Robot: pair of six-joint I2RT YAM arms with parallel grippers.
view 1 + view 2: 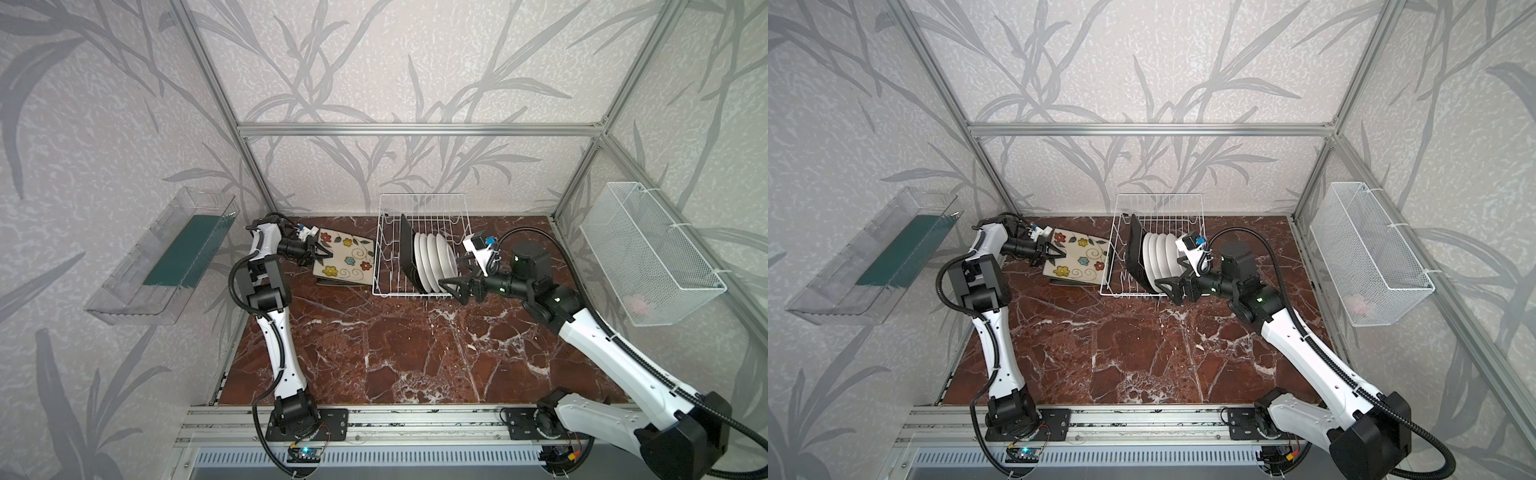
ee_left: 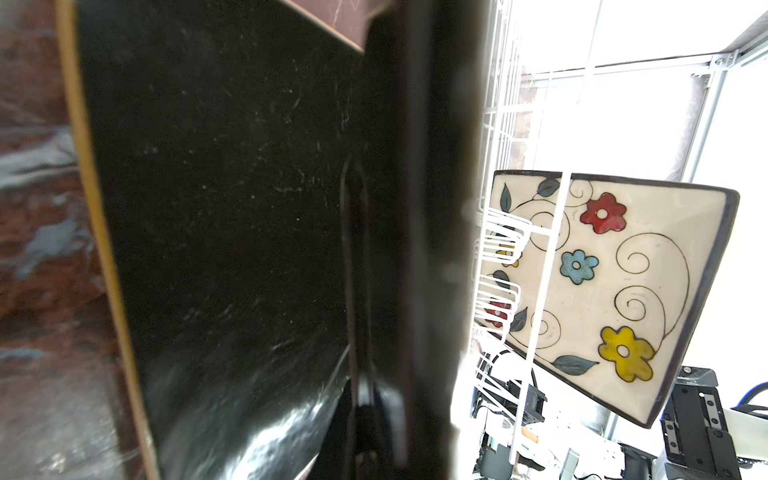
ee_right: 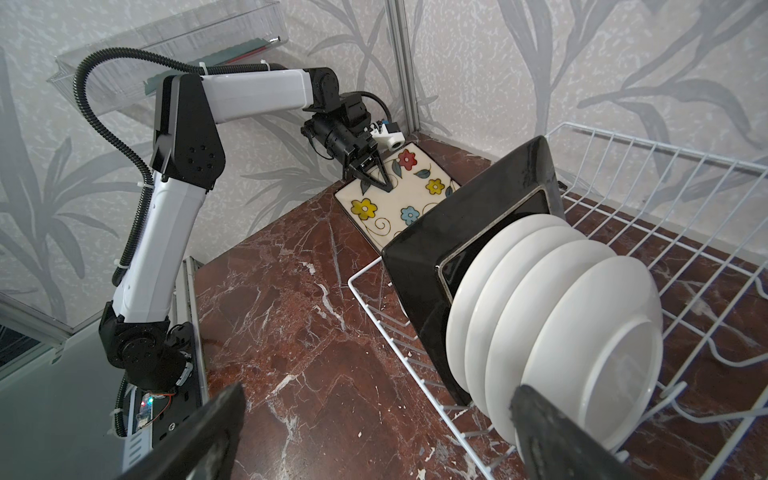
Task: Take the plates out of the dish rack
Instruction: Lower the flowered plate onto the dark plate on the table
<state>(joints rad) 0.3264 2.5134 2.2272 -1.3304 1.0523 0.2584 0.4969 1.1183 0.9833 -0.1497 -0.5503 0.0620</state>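
1. The plates are glazed ceramic, so I expect them to be stiff, fairly heavy, slick under the pads, and quick to chip if knocked against wire or each other. I would take each one by its upper rim, one finger on each face, and lift it straight up out of the tines.
2. The white wire dish rack (image 1: pixel 419 195) stands at the back of the red-brown marble tabletop (image 1: pixel 395 353). It holds four round white plates (image 1: pixel 434 259) on edge, packed close, with their backs toward the right arm. Behind them leans one black-backed square plate (image 1: pixel 407 245).
3. The right gripper (image 1: pixel 455 276) is spread as wide as it goes and holds nothing. It sits high above the rack's near right corner. In the right wrist view, one finger crosses the lower rim of the nearest round plate and the other hangs over bare marble outside the rack. No plate is between the jaws yet.
4. The left gripper (image 1: pixel 322 253) is almost closed, pinching the rim of a cream flowered square plate (image 1: pixel 349 259). That plate is held face up over the tabletop just left of the rack, already outside it. The left wrist view shows its black underside close beside a finger, so I judge that edge is tipped up.
5. The rim-to-rim packing leaves little room for a finger between the round plates.
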